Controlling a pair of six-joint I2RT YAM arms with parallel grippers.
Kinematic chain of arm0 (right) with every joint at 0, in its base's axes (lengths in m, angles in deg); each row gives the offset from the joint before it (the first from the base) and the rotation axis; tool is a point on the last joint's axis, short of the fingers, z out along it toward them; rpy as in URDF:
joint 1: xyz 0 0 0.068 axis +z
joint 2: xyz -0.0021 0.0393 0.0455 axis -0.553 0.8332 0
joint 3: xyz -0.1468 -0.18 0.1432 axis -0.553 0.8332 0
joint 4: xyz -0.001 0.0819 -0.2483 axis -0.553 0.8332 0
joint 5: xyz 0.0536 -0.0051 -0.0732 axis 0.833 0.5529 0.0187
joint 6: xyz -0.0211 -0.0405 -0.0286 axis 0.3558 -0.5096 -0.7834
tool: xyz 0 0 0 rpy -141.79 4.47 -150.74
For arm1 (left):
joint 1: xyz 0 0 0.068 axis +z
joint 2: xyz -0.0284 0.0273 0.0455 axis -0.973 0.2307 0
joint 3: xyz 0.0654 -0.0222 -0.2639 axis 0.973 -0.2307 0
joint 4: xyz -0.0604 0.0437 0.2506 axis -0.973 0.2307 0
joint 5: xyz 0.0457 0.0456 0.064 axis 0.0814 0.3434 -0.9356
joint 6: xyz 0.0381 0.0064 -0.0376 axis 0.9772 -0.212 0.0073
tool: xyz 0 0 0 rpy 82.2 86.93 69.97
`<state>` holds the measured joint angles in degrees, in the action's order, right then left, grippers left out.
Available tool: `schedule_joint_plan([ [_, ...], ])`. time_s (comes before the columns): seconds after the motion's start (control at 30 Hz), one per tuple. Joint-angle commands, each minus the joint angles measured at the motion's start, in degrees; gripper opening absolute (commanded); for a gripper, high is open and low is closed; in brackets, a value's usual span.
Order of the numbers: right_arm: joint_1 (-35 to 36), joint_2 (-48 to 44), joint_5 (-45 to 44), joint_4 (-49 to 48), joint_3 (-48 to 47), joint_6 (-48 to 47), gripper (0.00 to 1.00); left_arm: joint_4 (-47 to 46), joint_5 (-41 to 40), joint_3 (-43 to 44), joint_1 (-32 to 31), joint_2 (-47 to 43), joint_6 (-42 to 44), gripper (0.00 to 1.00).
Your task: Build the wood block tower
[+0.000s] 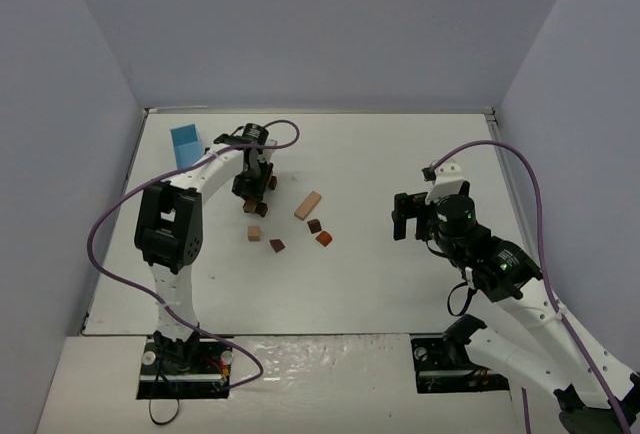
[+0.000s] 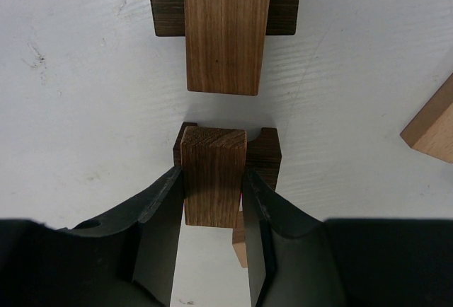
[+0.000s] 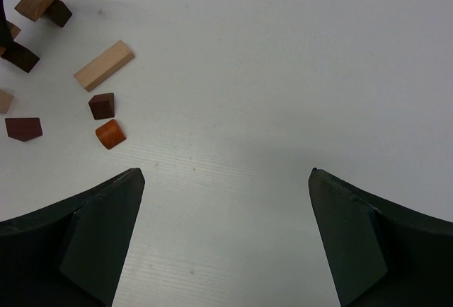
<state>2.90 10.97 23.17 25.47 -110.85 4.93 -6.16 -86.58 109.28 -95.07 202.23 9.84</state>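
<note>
Wood blocks [image 1: 308, 205] mostly loose on the desk [image 1: 380, 284], left of centre; brown block [image 2: 212, 172] pinched in left pincer [image 2: 212, 197], lined up over a dark block [image 2: 267, 153], presumably for square seating; right pincer [image 3: 226, 180] spread wide, parked well apart.

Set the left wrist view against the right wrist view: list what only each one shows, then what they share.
Left wrist only: both fingers of the left gripper, clamped on a brown block. Right wrist only: the right gripper, open and empty, plus an orange block and a maroon block lying loose. Both: that brown block, the dark brown block just behind it, the light tan bar and the white table.
</note>
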Motion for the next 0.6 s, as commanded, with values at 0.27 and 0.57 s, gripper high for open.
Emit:
schedule_joint_plan([
  [0.27, 0.18, 0.31, -1.89, -3.34, -0.83, 0.57, 1.0, -2.07, 0.86, -0.49, -0.13, -1.53, 1.43, 0.23],
  [0.57, 0.27, -0.22, -1.27, -3.39, -0.54, 1.45, 1.0, -2.13, 0.56, -1.67, -0.13, -2.39, 1.46, 0.34],
])
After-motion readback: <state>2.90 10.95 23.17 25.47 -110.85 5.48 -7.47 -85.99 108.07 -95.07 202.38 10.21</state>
